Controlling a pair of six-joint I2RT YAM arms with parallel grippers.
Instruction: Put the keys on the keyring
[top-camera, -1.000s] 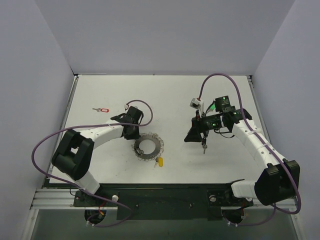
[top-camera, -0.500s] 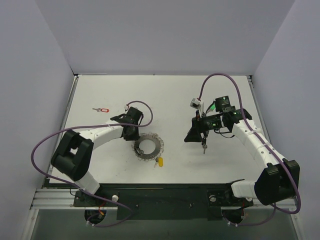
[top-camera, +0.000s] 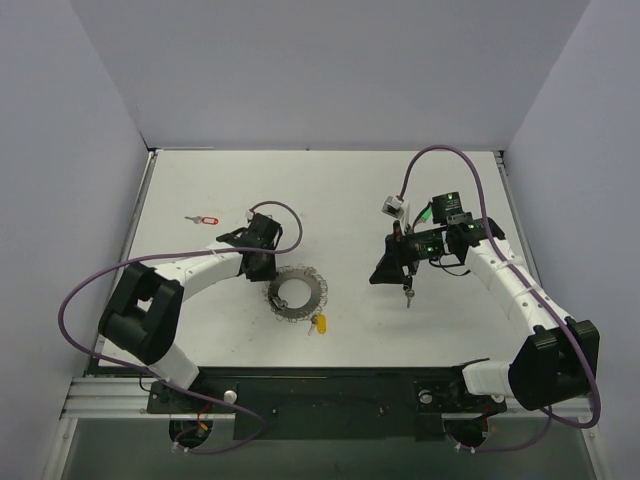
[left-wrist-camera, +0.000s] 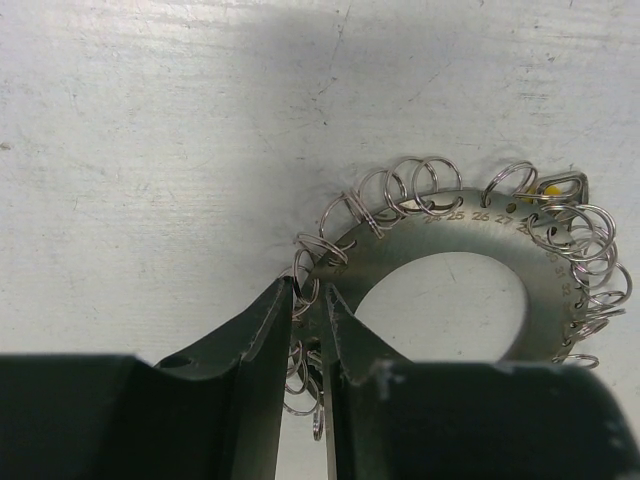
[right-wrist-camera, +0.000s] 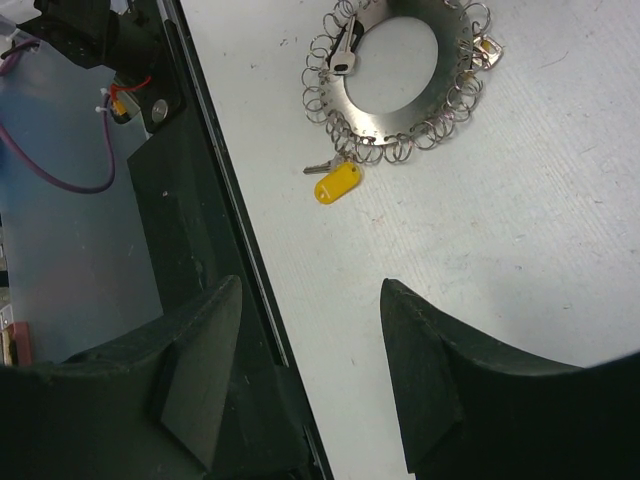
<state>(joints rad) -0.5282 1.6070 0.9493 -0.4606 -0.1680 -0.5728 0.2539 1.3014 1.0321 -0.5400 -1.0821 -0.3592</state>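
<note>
- Noted a slight swing of the left arm (top-camera: 190, 268) toward the near left, with its purple cable (top-camera: 75, 295) pushed a little further out. Found the right arm (top-camera: 500, 275) and the keyring (top-camera: 297, 292) where they had been.
- Judged the task well short of done. Saw one plain silver key (right-wrist-camera: 345, 48) lying across the keyring's rim, apparently hung on a loop.
- Saw a yellow-headed key (top-camera: 320, 323) at the keyring's near edge, head end at the loops. Could not tell whether it was threaded on or only lying against them.
- Counted two keys as left to do: a red-headed key (top-camera: 205, 219) loose at the far left of the bench (top-camera: 340, 190), well apart from the keyring, and a dark-headed key (top-camera: 407, 292) right of centre.
- Found the left jaws pinched nearly together at the keyring's far-left rim, with small wire loops caught in the narrow gap. Read this as a grip on the keyring there.
- Found the right jaws spread wide, with nothing between them in the wrist view. Placed them well to the right of the keyring and close by the dark-headed key, but could not tell whether they touched it.
- Placed the keyring flat on the bench, left of centre, between the two arms and much closer to the left one.
- Judged the likely step in hand to be steadying the keyring or working a loop with the left jaws, with a loose key not yet brought over.
</note>
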